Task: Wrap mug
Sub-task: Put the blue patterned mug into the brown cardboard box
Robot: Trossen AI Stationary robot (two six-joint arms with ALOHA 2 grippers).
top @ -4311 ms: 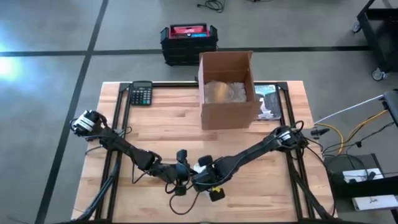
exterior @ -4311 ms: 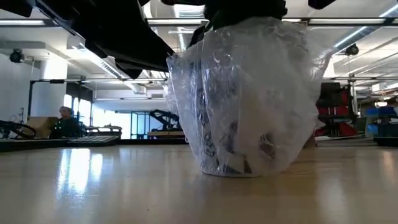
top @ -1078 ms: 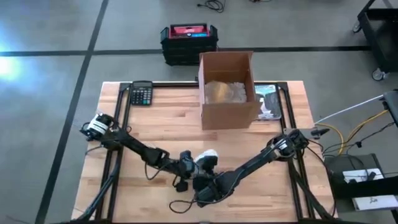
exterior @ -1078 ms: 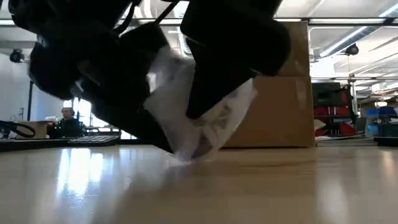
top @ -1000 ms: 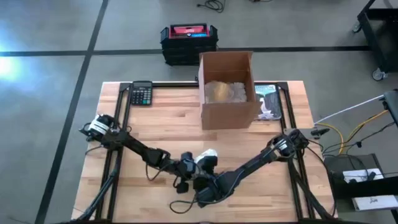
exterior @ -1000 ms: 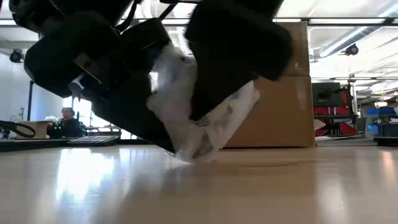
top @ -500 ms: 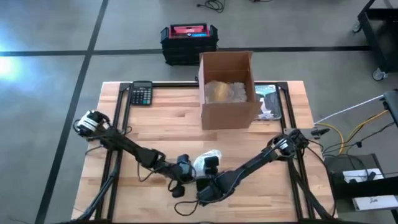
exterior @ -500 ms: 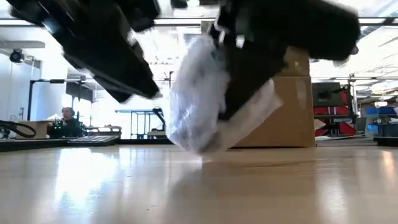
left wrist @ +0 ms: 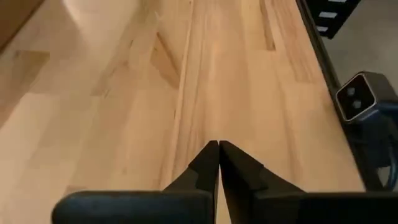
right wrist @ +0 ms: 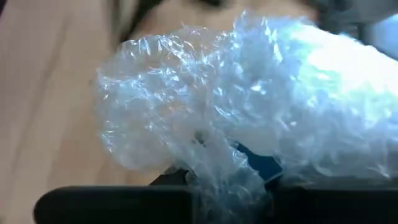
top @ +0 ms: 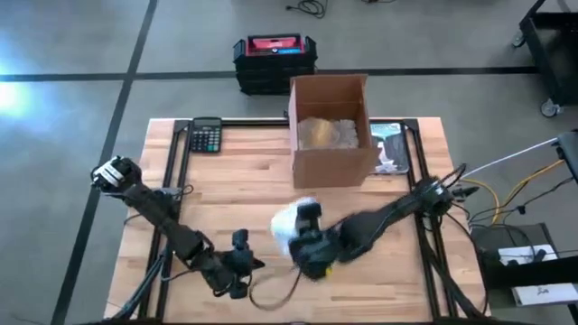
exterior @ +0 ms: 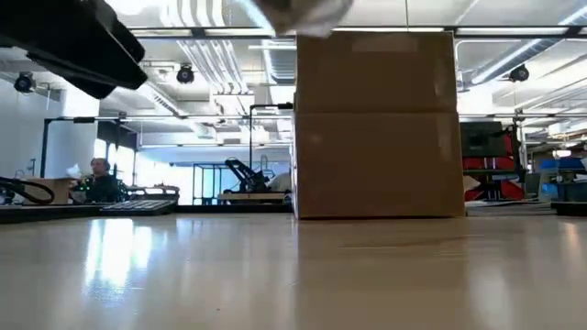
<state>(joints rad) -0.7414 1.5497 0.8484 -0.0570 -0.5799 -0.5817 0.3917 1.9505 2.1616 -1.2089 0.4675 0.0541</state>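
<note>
Two dark arms over light wooden table (top: 226,181). Right gripper (top: 302,230) clamped on white bubble-wrapped mug bundle (top: 291,222), held above table mid-front, clear of surface; low view shows only bundle's underside (exterior: 303,14) at top edge. Bundle long axis runs across gripper's reach; which way mug points, cannot tell under wrap (right wrist: 249,124). Left gripper (left wrist: 218,149) fingers pressed together, empty, near front-left edge. Open brown cardboard box (top: 330,126) at table back, crumpled pale packing inside. Black calculator (top: 205,136) at back-left.
</note>
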